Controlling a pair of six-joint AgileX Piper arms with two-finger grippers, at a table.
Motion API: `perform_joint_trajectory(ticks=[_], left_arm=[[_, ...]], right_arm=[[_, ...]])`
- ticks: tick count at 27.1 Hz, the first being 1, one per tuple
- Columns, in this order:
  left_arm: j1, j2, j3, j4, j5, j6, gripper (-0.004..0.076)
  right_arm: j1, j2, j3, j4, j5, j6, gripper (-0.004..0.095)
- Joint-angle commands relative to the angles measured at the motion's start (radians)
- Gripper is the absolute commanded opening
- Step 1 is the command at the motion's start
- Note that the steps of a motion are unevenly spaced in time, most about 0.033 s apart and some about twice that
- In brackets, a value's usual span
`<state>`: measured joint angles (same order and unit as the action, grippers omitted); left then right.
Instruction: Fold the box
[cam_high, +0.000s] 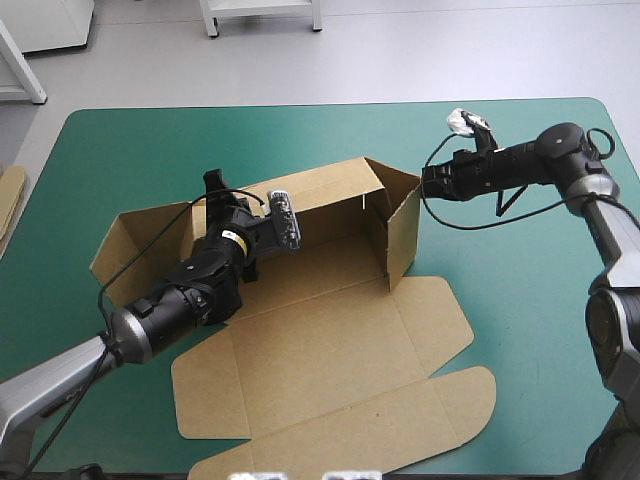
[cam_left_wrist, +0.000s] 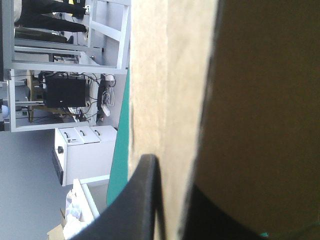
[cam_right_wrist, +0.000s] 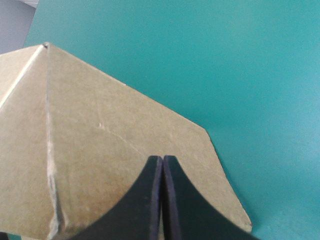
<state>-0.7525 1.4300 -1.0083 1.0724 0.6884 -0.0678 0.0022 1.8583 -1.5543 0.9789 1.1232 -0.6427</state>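
Pincers: your left pincer (cam_high: 214, 190) pinches the raised rear wall of the brown box (cam_high: 330, 335), your right pincer (cam_right_wrist: 163, 167), pressed together, meets its raised right-hand wall, and the box sits in the middle of the teal-green desk (cam_high: 530, 330), lid flat toward the near edge.

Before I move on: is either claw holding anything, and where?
Left claw grips the box by its back wall's top edge; right claw is shut, holding nothing.

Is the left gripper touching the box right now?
Touching. The left wrist view shows a raised wall of the box pinched between the black fingers of the left gripper.
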Motion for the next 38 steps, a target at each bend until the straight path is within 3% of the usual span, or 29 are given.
perform_joint_trajectory(ticks=[1, 2, 8, 16, 25, 32, 38], left_arm=[[0.000, 0.016, 0.023, -0.195, 0.061, -0.050, -0.0009], [0.000, 0.016, 0.023, -0.195, 0.061, -0.050, -0.0009], [0.000, 0.016, 0.023, -0.198, 0.059, -0.050, -0.0008], [0.000, 0.016, 0.023, -0.198, 0.061, -0.050, -0.0009], [0.000, 0.016, 0.023, -0.198, 0.063, -0.050, -0.0009], [0.000, 0.016, 0.023, -0.198, 0.067, -0.050, -0.0008], [0.000, 0.016, 0.023, -0.198, 0.071, -0.050, -0.0008]], right_arm=[[-0.002, -0.113, 0.101, 0.151, -0.070, -0.171, -0.0017], [-0.002, -0.135, 0.163, 0.220, -0.087, -0.262, -0.0016], [-0.002, -0.192, 0.348, 0.390, -0.104, -0.546, -0.0011], [-0.002, -0.263, 0.487, 0.512, -0.133, -0.777, -0.0011], [0.055, -0.277, 0.505, 0.500, -0.171, -0.803, 0.0004], [0.173, -0.343, 0.505, 0.441, -0.399, -0.783, 0.0005], [0.177, -0.411, 0.564, 0.412, -0.526, -0.729, 0.0005]])
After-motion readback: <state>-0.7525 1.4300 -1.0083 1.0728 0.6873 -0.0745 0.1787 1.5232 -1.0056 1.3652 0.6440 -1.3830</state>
